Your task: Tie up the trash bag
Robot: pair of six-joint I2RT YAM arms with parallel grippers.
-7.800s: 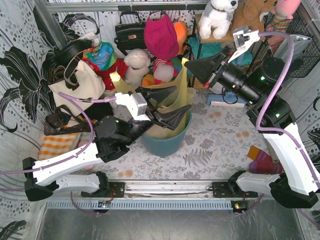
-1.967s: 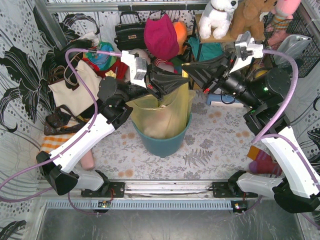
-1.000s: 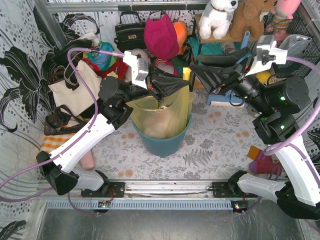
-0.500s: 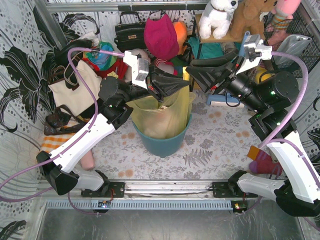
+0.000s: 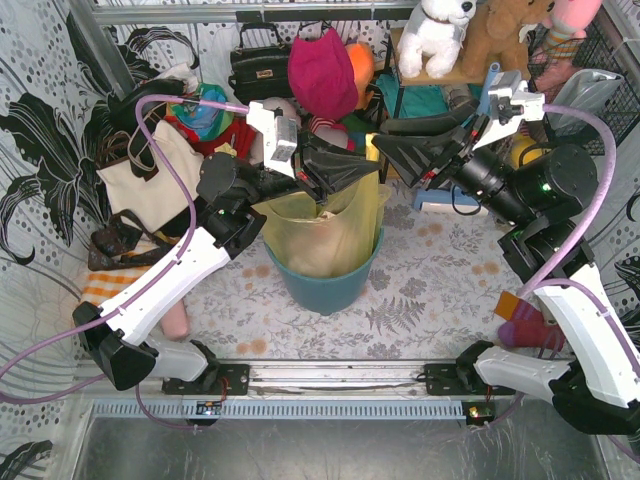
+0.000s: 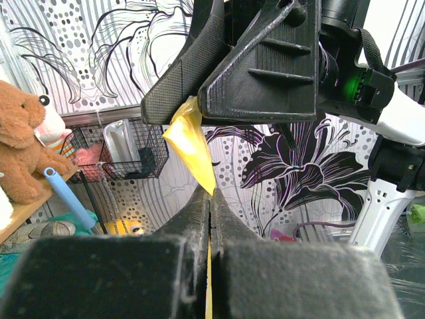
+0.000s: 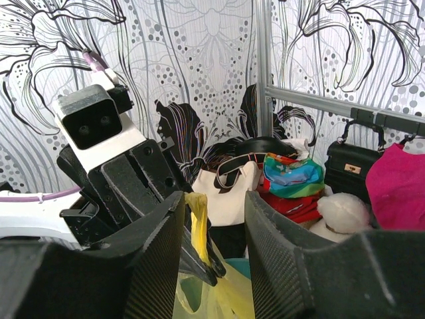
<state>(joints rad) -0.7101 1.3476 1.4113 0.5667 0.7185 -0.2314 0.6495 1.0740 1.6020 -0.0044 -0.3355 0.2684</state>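
Observation:
The trash bag [image 5: 322, 232], thin yellow-green film, stands pulled up out of the round teal bin [image 5: 330, 288]. My left gripper [image 5: 370, 172] is shut on a gathered corner of the bag above the bin. In the left wrist view a yellow tip of the trash bag [image 6: 190, 142] pokes out past the left gripper [image 6: 209, 194]. My right gripper [image 5: 381, 136] faces it from the right, open. In the right wrist view the twisted strip of the trash bag [image 7: 198, 229] hangs inside the right gripper [image 7: 214, 198], close against its left finger [image 7: 156, 246].
A cream tote with black straps [image 5: 152, 170] stands at the left. A black handbag [image 5: 258, 62], a magenta hat [image 5: 322, 72] and plush toys [image 5: 436, 30] crowd the back. A wire basket [image 5: 600, 90] sits at the far right, and a striped cloth [image 5: 112, 290] lies near left.
The right gripper has opened part way, its fingers now around the bag's raised tip. The left arm has risen a little and shut its gripper on the bag.

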